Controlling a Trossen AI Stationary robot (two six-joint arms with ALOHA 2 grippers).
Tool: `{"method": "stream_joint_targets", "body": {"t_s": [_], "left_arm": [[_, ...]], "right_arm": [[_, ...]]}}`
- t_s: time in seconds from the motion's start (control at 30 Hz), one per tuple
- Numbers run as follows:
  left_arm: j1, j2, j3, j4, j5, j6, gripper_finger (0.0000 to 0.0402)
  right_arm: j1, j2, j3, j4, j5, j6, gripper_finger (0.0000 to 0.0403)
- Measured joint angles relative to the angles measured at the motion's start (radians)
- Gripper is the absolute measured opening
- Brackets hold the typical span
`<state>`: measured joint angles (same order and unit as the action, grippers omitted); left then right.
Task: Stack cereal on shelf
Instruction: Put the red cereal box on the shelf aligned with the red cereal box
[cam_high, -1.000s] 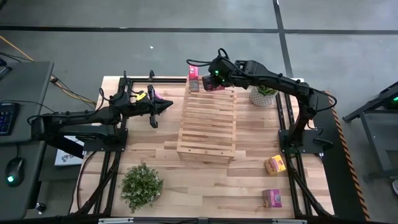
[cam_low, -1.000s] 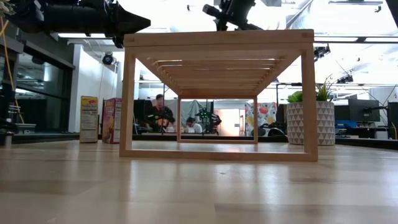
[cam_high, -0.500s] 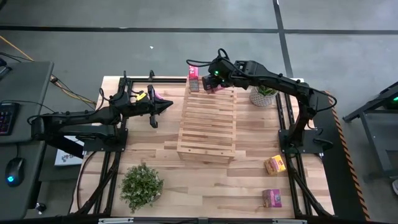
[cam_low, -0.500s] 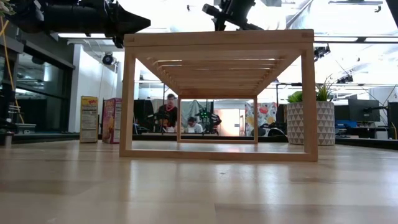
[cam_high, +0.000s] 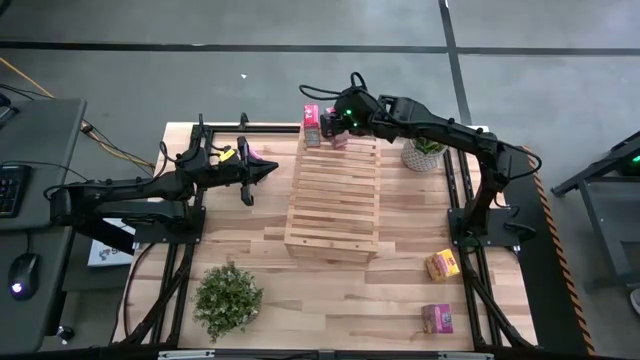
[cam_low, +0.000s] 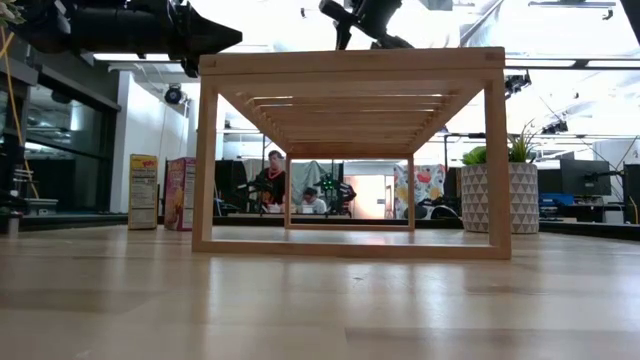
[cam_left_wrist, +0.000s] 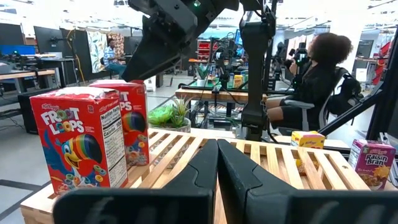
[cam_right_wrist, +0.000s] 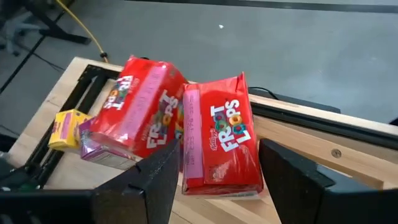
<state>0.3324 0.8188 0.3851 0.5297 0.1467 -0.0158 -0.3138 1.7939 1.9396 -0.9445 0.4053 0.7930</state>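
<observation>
Two red cereal boxes (cam_left_wrist: 81, 140) stand side by side at the far end of the shelf (cam_high: 333, 200), up on its top slats. Compared to a second ago the right gripper (cam_high: 340, 118) has risen and shifted a touch towards that end, and a second red box (cam_high: 337, 135) now shows beside the first (cam_high: 312, 124) in the high view. Its jaws are apart with a red box showing between them, hanging right over the boxes (cam_right_wrist: 217, 137).

The left gripper (cam_left_wrist: 216, 163) hasn't budged; it sits off the shelf's left side, jaws pressed together and empty.

More boxes: a yellow (cam_low: 143, 191) and a pink one (cam_low: 180, 193) stand on the table left of the shelf, partly hidden under the left arm from above. Another yellow (cam_high: 441, 264) and pink (cam_high: 436, 318) lie near the right front corner.

The low view cuts the right gripper off at the top edge, so you only get dark bits.

Plank table (cam_high: 400, 290), one plant (cam_high: 228, 296) front left, one potted (cam_high: 424, 152) by the right arm. Behind it's a lab with people (cam_low: 268, 183) seated at desks.
</observation>
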Motion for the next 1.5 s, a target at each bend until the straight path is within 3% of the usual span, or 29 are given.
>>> {"method": "stream_joint_targets", "body": {"t_s": [0.13,0.77,1.0,1.3,1.5], "left_arm": [[0.0,0.0,0.0,0.0,0.0,0.0,0.0003],[0.0,0.0,0.0,0.0,0.0,0.0,0.0003],[0.0,0.0,0.0,-0.001,0.0,0.0,0.0003],[0.0,0.0,0.0,-0.001,0.0,0.0,0.0003],[0.0,0.0,0.0,-0.001,0.0,-0.011,0.0003]], "right_arm": [[0.0,0.0,0.0,0.024,-0.04,-0.016,0.0213],[0.0,-0.018,0.002,0.026,-0.033,-0.146,0.0213],[0.001,-0.081,0.005,-0.021,0.04,-0.194,0.0213],[0.013,-0.117,0.003,-0.279,0.196,-0.195,0.0209],[0.011,-0.119,-0.143,-0.293,0.226,-0.2,0.0147]]}}
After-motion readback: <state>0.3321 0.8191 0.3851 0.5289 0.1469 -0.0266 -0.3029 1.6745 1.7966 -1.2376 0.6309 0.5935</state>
